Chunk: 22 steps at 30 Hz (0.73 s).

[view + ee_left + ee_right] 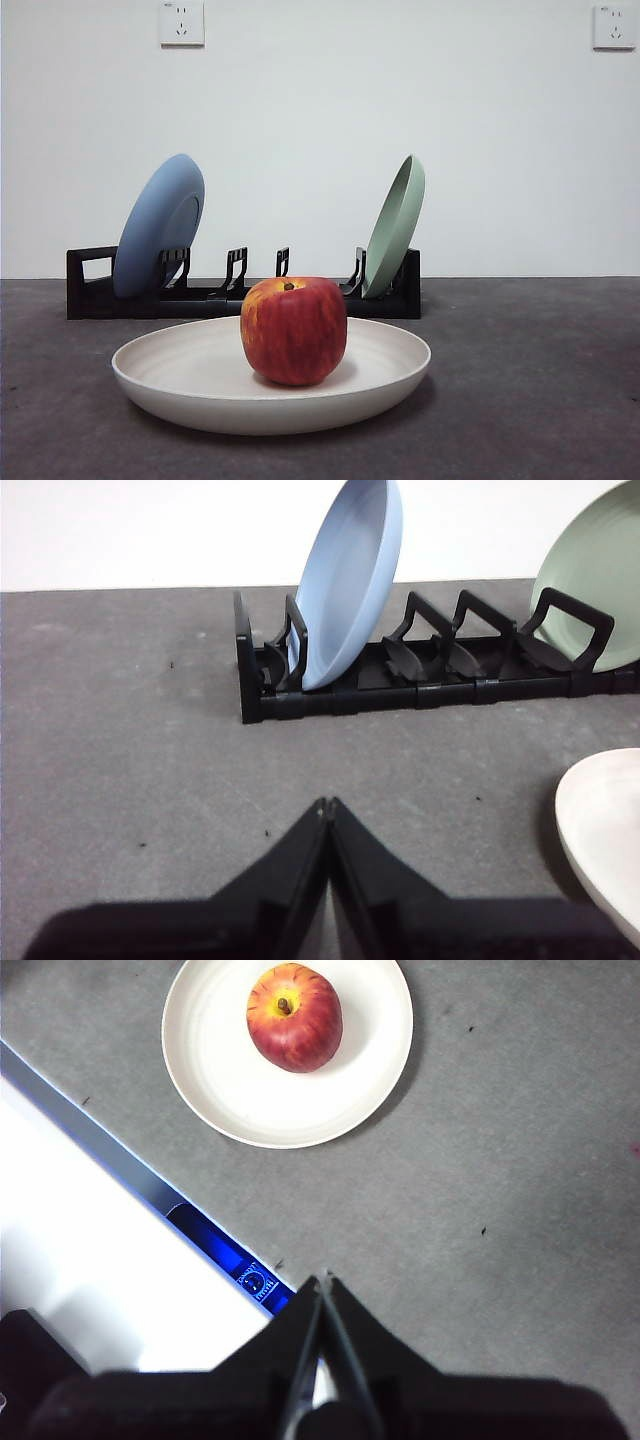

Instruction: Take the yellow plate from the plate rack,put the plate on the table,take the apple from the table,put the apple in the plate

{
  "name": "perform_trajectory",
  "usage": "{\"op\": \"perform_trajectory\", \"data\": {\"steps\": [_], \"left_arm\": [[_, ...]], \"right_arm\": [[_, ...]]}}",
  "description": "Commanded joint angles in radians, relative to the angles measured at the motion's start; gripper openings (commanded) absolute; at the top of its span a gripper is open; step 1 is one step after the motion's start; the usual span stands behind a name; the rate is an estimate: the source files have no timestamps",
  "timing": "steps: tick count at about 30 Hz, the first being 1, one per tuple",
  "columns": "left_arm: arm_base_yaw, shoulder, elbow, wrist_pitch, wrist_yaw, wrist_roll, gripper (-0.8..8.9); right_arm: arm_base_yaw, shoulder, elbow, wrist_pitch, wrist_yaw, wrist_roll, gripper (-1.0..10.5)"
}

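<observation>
Front view: apple sitting in the plate, both arms clear.

Centre frame, the red apple (pixel 293 330) stands upright in the cream yellow plate (pixel 190 375), which lies flat on the grey table (pixel 540 380). Behind them the black plate rack (pixel 90 295) carries a blue plate (pixel 158 225) at left and a pale green plate (pixel 395 225) at right, both leaning. Left gripper (pixel 326 805) and right gripper (pixel 322 1282) each hover above the table, jaws pressed together, holding nothing.
</observation>
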Motion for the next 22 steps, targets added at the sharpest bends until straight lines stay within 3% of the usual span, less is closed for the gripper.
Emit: {"op": "perform_trajectory", "data": {"steps": [1,14,18,22], "left_arm": [[0.003,0.007,-0.01,0.01,0.0,-0.009,-0.03],[0.003,0.05,-0.01,0.01,0.0,-0.01,-0.03],[0.003,0.055,-0.01,0.009,0.0,-0.009,-0.03],[0.003,0.059,-0.01,0.009,0.0,-0.009,-0.03]], "right_arm": [[0.0,0.001,-0.006,0.006,0.001,0.007,0.0],[-0.006,-0.01,-0.003,0.01,0.007,0.006,0.0],[-0.068,-0.073,-0.003,0.073,0.072,-0.077,0.0],[-0.213,-0.175,-0.004,0.278,0.034,-0.13,0.0]]}}
